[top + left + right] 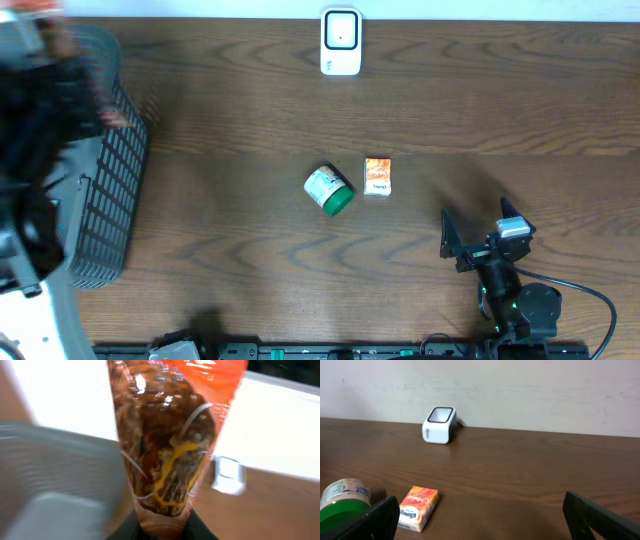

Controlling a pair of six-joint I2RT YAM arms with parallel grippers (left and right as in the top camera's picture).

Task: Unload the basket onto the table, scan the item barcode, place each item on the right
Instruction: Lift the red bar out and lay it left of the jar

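**Operator:** State the item count on the work surface.

**Technician:** One scanner (340, 42), white, at the far edge near the centre. One basket (110, 180), dark mesh, at the left edge. One jar (328, 190) with a green lid, lying on its side mid-table. One tissue pack (377, 176), orange, lying flat just beside the jar and not touching it.

**Operator:** Locate the item to be scanned.

**Technician:** One snack packet (170, 445), glossy orange and brown. It is off the table, held upright. The left gripper (162, 532) is closed on its lower end. In the overhead view this arm is a blur at the far left corner by the basket (no detail can be read there). In the left wrist view the scanner sits behind the packet to the right, right at its edge.

**Operator:** Report the second gripper.

**Technician:** The right gripper (480, 510) has its jaws spread wide with nothing between them. It sits low over the near right part of the table, facing the scanner.

**Operator:** Describe the surface and room.

**Technician:** One table (500, 110), dark brown wood grain. One wall (520, 390), plain off-white, directly behind the far edge.
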